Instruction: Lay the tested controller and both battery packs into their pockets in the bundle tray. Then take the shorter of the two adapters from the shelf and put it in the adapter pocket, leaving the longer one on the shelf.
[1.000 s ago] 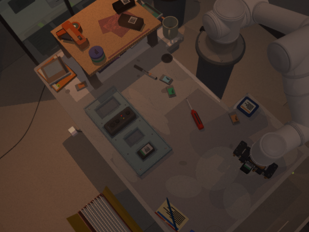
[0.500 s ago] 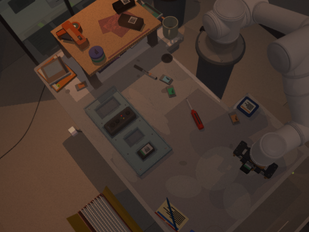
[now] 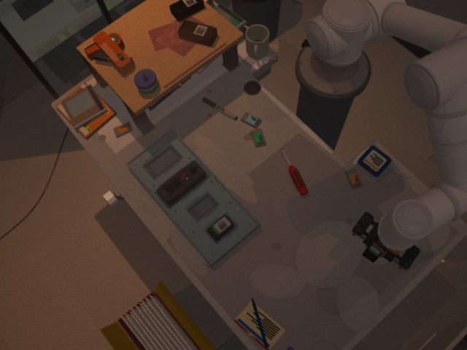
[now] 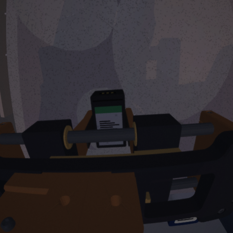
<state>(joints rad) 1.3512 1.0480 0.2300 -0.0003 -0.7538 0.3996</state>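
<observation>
A black battery pack with a green-and-white label is gripped between the fingers of my gripper, low over the table near its right edge. The grey bundle tray lies left of centre, far from the gripper. The dark controller sits in its pocket and another battery pack sits in the pocket at the tray's near end. Two pockets stand empty. On the raised cork shelf lie two black adapters, one toward the middle and one at the back edge.
A mug stands beside the shelf. A red screwdriver, a pen and small cards lie between tray and arm. A blue-framed card lies behind the gripper. An open binder and a notepad lie near the front.
</observation>
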